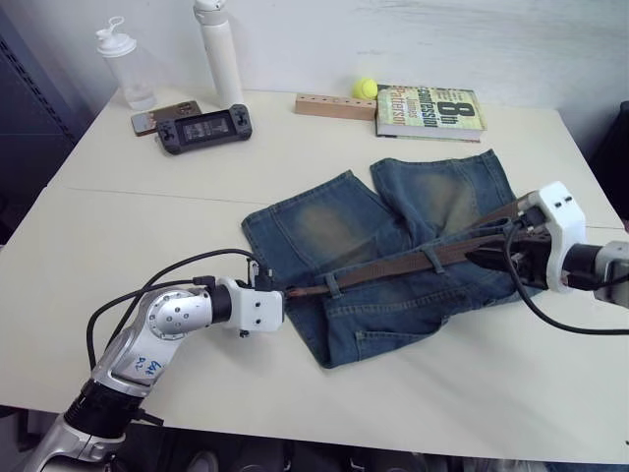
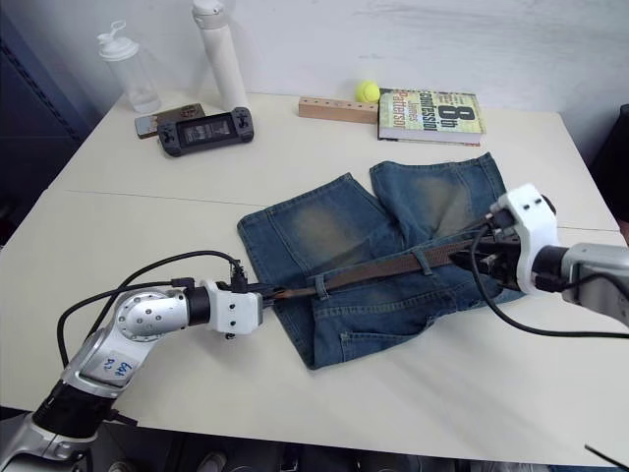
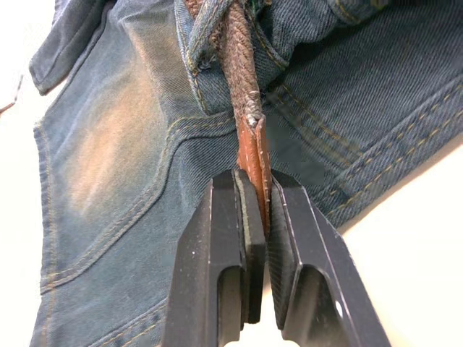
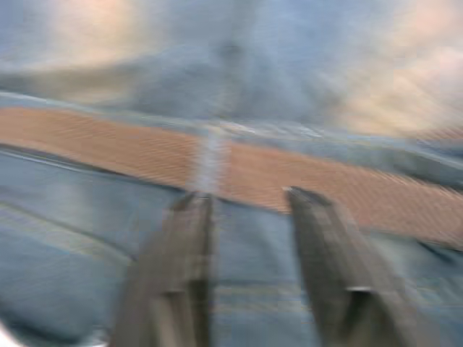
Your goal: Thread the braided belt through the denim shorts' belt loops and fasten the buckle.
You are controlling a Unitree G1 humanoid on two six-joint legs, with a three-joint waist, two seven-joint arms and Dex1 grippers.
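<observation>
Two claws work the denim shorts, which lie flat on the desk right of its middle. The braided belt runs along the waistband under two belt loops. The left claw is clenched on the belt's tan leather tip at the waistband's left end. The right claw hangs with fingers parted just over the belt near the right edge.

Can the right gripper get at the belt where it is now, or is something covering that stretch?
Probably yes. The right gripper is open, its fingers just short of the braided belt, which lies bare on top of the denim shorts there. Only a belt loop crosses the strap, near one finger.
</observation>
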